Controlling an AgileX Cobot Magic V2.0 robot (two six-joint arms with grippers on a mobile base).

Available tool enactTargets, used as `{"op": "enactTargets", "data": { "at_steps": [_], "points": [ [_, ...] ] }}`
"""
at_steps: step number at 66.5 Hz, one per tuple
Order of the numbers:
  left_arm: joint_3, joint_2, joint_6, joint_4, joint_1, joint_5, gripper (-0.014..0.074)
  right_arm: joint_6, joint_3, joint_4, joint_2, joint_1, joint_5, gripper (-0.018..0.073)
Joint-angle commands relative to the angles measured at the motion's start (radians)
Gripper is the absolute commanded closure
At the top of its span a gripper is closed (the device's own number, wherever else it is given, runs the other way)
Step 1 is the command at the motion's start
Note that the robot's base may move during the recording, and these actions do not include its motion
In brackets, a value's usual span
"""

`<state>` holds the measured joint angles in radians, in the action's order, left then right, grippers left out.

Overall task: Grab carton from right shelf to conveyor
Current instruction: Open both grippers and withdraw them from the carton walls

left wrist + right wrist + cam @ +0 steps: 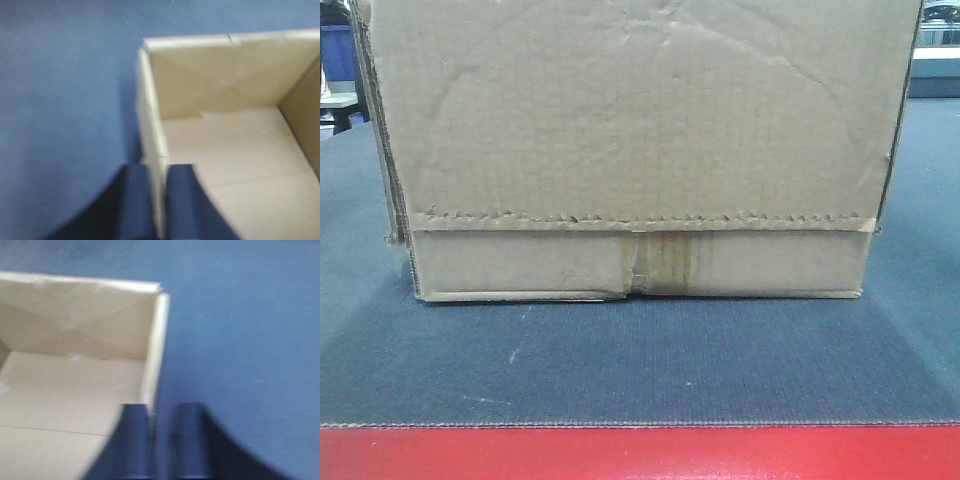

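so the carton (640,150) is sitting flat on the conveyor (640,365), filling most of the front view. it's set back a bit from the belt's red front edge (640,455), with a strip of dark grey textured belt showing between them. the face toward the camera is creased, with a perforated flap edge running across it and a yellowish tape strip (665,262) over the seam on the lower band

both wrist views are blurry but you can see the box is open on top, plain cardboard inside. the left claw (161,200) straddles the carton's left wall, one dark finger (136,205) on the outside over the belt and the other on the inside, pinching the wall edge between them. the right claw (162,440) does the same on the right wall, one finger (135,440) inside and one outside; the wall sits against the inner finger, and there's a thin gap to the outer one as far as i can make out
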<state>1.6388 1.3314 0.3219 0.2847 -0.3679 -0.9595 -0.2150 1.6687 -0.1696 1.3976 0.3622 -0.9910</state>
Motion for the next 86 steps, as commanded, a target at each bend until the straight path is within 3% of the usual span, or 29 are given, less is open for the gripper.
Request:
{"op": "enactTargets", "data": {
  "at_steps": [1,13,23,31,46,65,86],
  "points": [
    [-0.040,-0.064,0.001,0.044,-0.003,-0.010,0.0599,-0.002,-0.042,-0.046,-0.057,-0.022,-0.014,0.0634],
    [-0.268,-0.225,0.050,0.062,0.028,0.071,0.0604,-0.014,-0.244,-0.042,-0.184,-0.084,0.028,0.0628],
    [-0.536,-0.410,0.077,0.058,0.136,0.220,0.0604,-0.014,-0.480,-0.042,-0.321,-0.103,0.116,0.0628],
    [-0.714,-0.544,0.077,0.062,0.193,0.276,0.0604,-0.014,-0.660,-0.042,-0.449,-0.103,0.215,0.0628],
    [-1.011,-0.823,0.075,0.064,0.206,0.360,0.0604,-0.014,-0.957,-0.042,-0.705,-0.103,0.377,0.0628],
    [-1.117,-1.204,-0.016,0.051,0.206,0.359,0.0604,-0.008,-1.078,-0.042,-1.086,-0.099,0.486,0.0628],
    [-1.117,-1.317,-0.016,0.051,0.206,0.350,0.0604,-0.004,-1.078,-0.042,-1.232,-0.099,0.518,0.0628]
  ]
}}
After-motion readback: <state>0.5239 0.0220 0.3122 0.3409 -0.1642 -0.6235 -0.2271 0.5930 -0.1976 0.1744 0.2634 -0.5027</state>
